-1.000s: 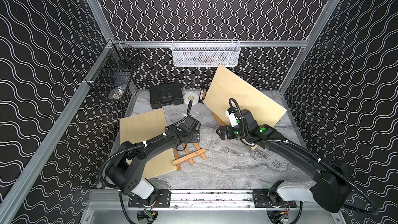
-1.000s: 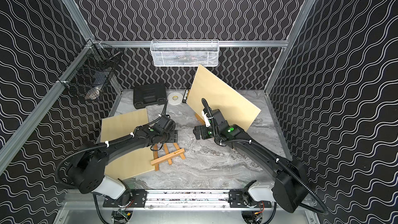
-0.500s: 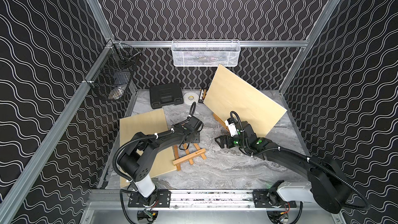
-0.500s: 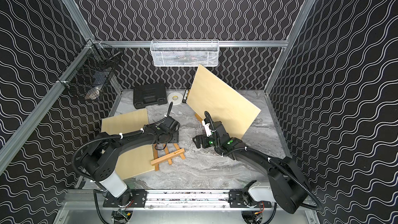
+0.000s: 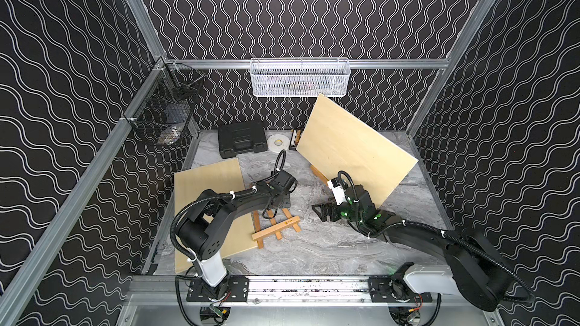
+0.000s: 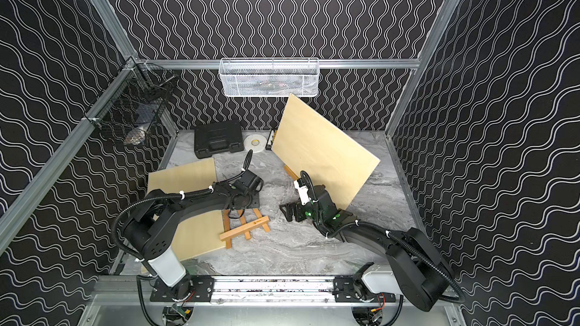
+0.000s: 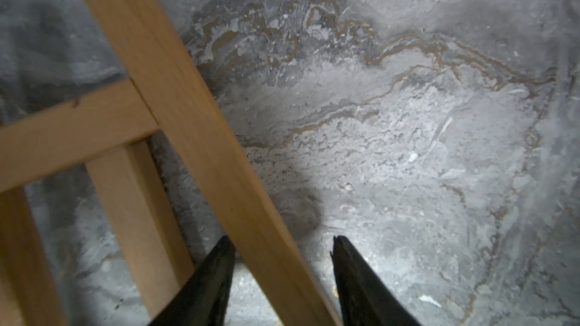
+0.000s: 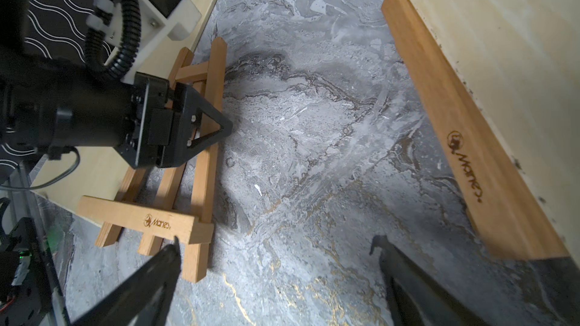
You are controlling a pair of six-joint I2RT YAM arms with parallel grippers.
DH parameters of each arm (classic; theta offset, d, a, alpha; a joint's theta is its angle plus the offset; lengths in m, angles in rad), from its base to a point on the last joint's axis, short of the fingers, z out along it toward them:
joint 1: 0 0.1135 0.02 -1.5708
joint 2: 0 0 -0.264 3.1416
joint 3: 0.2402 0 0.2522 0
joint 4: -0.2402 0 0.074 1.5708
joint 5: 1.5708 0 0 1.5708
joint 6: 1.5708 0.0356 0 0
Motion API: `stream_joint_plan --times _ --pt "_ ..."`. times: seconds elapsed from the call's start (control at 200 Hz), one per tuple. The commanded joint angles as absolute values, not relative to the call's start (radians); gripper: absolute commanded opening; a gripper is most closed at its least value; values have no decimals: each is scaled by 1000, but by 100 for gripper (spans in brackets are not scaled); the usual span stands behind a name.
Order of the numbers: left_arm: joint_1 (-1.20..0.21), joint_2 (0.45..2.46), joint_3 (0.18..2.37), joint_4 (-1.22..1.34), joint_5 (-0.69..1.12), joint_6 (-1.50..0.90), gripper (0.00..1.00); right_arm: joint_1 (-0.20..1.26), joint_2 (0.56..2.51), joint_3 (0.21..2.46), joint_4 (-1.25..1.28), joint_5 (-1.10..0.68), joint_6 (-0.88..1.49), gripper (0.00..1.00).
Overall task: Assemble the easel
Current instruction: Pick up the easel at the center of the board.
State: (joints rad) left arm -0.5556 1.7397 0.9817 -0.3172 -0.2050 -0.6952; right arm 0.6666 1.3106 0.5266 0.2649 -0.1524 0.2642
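A grey marbled tabletop (image 5: 329, 246) sits inside a booth with black, wavy-lined walls. Two black robot arms reach in from its front edge.

A large pale plywood board (image 5: 354, 148) stands tilted near the rear right corner and takes up much of that side. A smaller plywood board (image 5: 207, 180) lies flat along the left edge, partly under the left arm.

A white wire basket (image 5: 299, 78) hangs on the rail above the rear edge. A black wire basket (image 5: 166, 111) hangs at the rear left corner. A black case (image 5: 241, 139) lies at the rear edge, left of centre.

The small wooden easel (image 5: 276, 229) lies flat on the tabletop, left of centre. It sits at the flat board's inner edge, with its ledge toward the front edge. The wooden ledge of a second easel (image 8: 464, 127) shows at the foot of the leaning board. A white tape roll (image 5: 277, 143) lies at the rear edge, just beside the case.

The left gripper (image 7: 281, 246) is low over the upper part of the lying easel. Its two dark fingers stand apart on either side of one easel leg (image 7: 188, 105), and a gap shows beside the leg.

The right gripper (image 8: 276, 244) hovers over bare marble between the lying easel and the leaning board. Its jaws are spread wide and hold nothing.
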Motion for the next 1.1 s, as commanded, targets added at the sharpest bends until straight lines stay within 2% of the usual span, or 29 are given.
stream_joint_plan --times 0.0,0.48,1.096 --pt "-555 1749 967 -288 -209 -741 50 679 1299 523 323 -124 244 100" --pt "-555 1724 912 -215 -174 -784 32 701 1293 509 340 -70 234 100" --pt "-589 1673 909 -141 -144 -818 17 712 1282 503 347 -36 245 100"
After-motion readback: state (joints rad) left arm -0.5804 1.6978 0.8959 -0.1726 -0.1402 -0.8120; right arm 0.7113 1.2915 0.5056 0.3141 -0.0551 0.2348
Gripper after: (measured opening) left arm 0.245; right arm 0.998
